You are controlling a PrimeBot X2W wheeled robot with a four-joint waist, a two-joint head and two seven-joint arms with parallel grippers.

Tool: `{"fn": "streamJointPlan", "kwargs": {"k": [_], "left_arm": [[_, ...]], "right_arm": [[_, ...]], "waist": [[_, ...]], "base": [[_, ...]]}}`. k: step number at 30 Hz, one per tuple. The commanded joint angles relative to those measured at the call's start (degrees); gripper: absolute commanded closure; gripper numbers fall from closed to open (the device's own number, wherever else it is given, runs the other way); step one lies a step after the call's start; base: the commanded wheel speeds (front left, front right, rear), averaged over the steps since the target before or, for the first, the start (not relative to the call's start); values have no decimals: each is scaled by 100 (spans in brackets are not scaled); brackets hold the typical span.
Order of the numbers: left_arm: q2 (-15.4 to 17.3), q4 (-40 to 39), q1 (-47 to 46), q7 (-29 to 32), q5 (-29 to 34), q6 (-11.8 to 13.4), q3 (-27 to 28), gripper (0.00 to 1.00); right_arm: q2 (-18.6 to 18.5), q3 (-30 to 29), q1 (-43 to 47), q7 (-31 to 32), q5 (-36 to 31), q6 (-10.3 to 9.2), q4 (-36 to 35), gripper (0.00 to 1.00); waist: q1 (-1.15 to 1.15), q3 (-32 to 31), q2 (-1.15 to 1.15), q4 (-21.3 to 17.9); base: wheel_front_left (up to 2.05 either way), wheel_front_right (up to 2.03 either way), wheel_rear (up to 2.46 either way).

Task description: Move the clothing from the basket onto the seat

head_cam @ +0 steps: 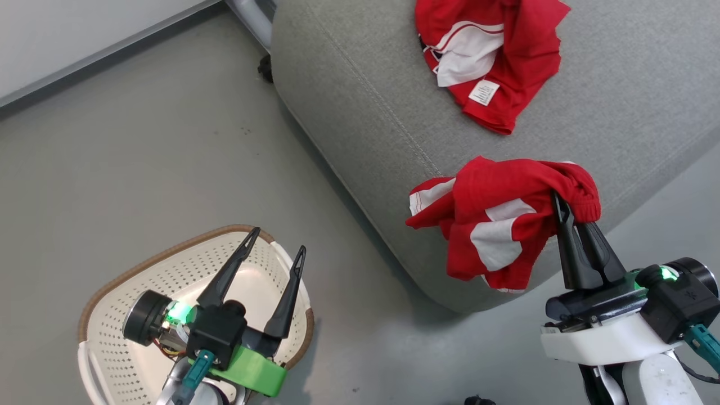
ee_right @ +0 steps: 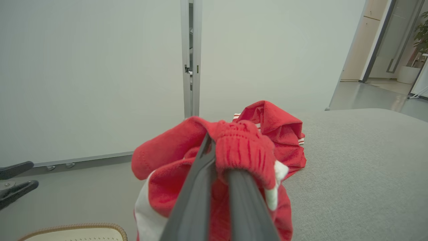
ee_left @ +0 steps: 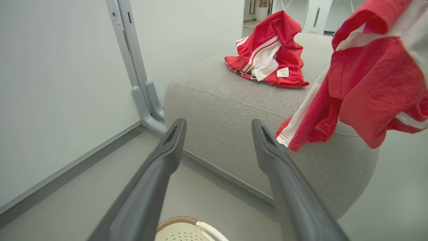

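Note:
One red garment with a white label (head_cam: 489,56) (ee_left: 267,53) lies crumpled on the grey seat (head_cam: 365,79) (ee_left: 220,110) (ee_right: 361,160). My right gripper (head_cam: 557,199) (ee_right: 217,144) is shut on the second red garment (head_cam: 495,225) (ee_left: 364,90) (ee_right: 240,150), which hangs from it over the seat's near edge. The fingertips are buried in its ribbed band. My left gripper (head_cam: 278,239) (ee_left: 217,125) is open with nothing in it, held above the cream basket (head_cam: 112,315) (ee_left: 187,231) (ee_right: 77,232), which stands on the floor at the left. The part of the basket's inside that I see holds no clothing.
Grey floor (head_cam: 140,157) lies between basket and seat. A white wall with a grey baseboard (head_cam: 84,62) runs along the left, and a grey metal post foot (ee_left: 147,107) stands beside the seat's far corner. A doorway (ee_right: 384,43) opens at the far right.

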Motion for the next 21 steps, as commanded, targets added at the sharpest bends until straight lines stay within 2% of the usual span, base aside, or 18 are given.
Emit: {"fn": "streamJointPlan", "kwargs": {"k": [1, 6, 11, 14, 18, 21], "left_arm": [[92, 21, 83, -1, 46, -31, 17, 0], [118, 42, 57, -1, 145, -78, -63, 0], [153, -7, -95, -1, 242, -100, -130, 0], [150, -14, -225, -2, 300, -129, -186, 0], [176, 75, -474, -2, 329, -150, -227, 0], [134, 105, -649, -2, 342, -141, -246, 0]], "right_arm": [[21, -24, 73, -2, 137, -6, -43, 100], [23, -143, 54, -2, 331, -6, -85, 100], [18, -523, -509, -2, 538, -6, -192, 100], [13, -1001, -1087, -2, 713, -7, -246, 100], [17, -1517, -2039, -2, 560, -5, -99, 100], [-247, -1827, -2795, -2, 588, -5, 305, 100]], "waist": [[0, 349, 9, -494], [0, 483, 9, -632], [0, 722, 9, -603], [0, 954, 9, -436], [0, 1301, 9, -101], [0, 1525, 9, 199]], "base": [[0, 0, 0], [0, 0, 0], [0, 0, 0], [0, 0, 0], [0, 0, 0], [0, 0, 0]]}}
